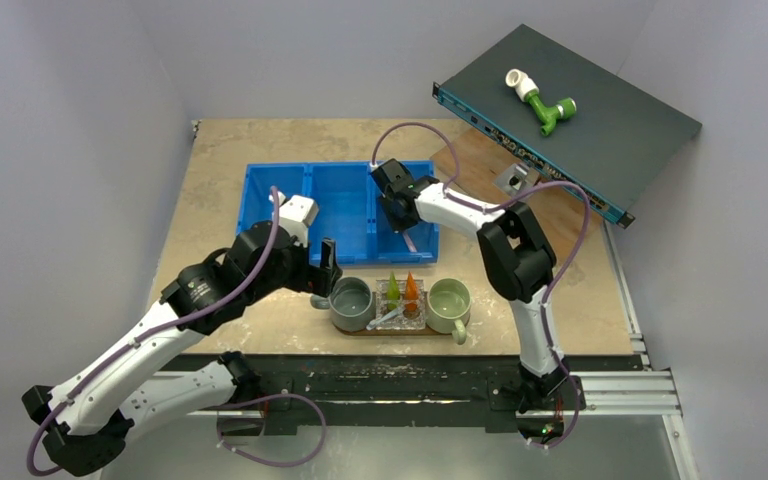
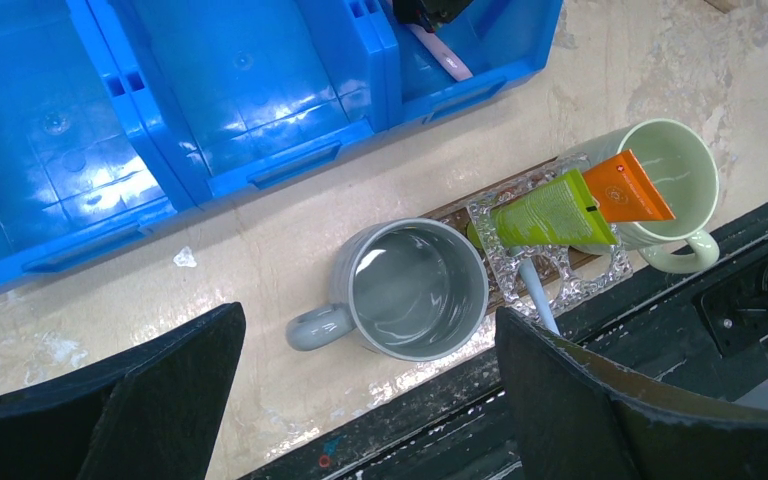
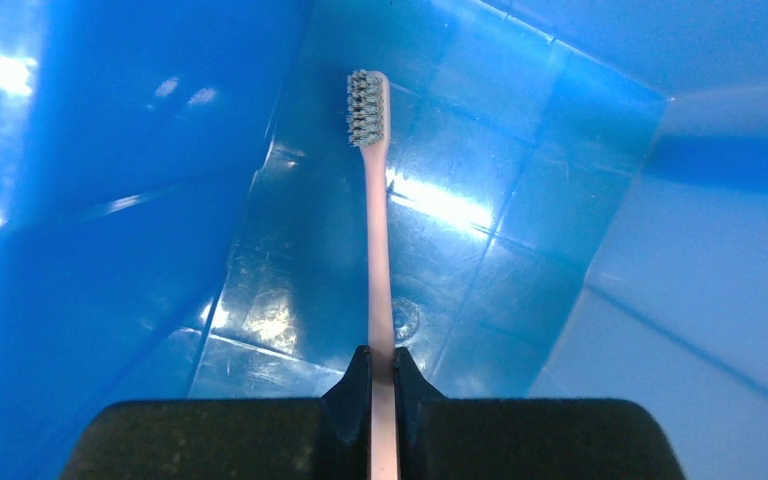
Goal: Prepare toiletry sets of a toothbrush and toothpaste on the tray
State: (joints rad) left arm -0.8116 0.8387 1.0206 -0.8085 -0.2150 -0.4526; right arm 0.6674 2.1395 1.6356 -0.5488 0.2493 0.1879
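Observation:
My right gripper [image 3: 381, 362] is shut on the pinkish toothbrush [image 3: 377, 250], inside the right compartment of the blue bin [image 1: 335, 195]; the brush also shows in the top view [image 1: 411, 241] and the left wrist view [image 2: 443, 55]. The dark tray [image 1: 400, 330] lies at the table's near edge with a grey mug [image 1: 351, 303], a clear glass holder [image 1: 401, 312] and a pale green mug [image 1: 449, 302] on it. The green tube [image 2: 548, 210] and orange tube [image 2: 625, 188] stand in the holder. The pale blue toothbrush [image 2: 538, 296] lies across the holder. My left gripper [image 2: 370, 385] is open and empty, above the grey mug [image 2: 415, 290].
A dark flat box [image 1: 570, 115] sits tilted at the back right with a green-and-white pipe fitting [image 1: 540, 103] on it. A reddish-brown board [image 1: 490, 170] lies under it. The bin's left and middle compartments are empty.

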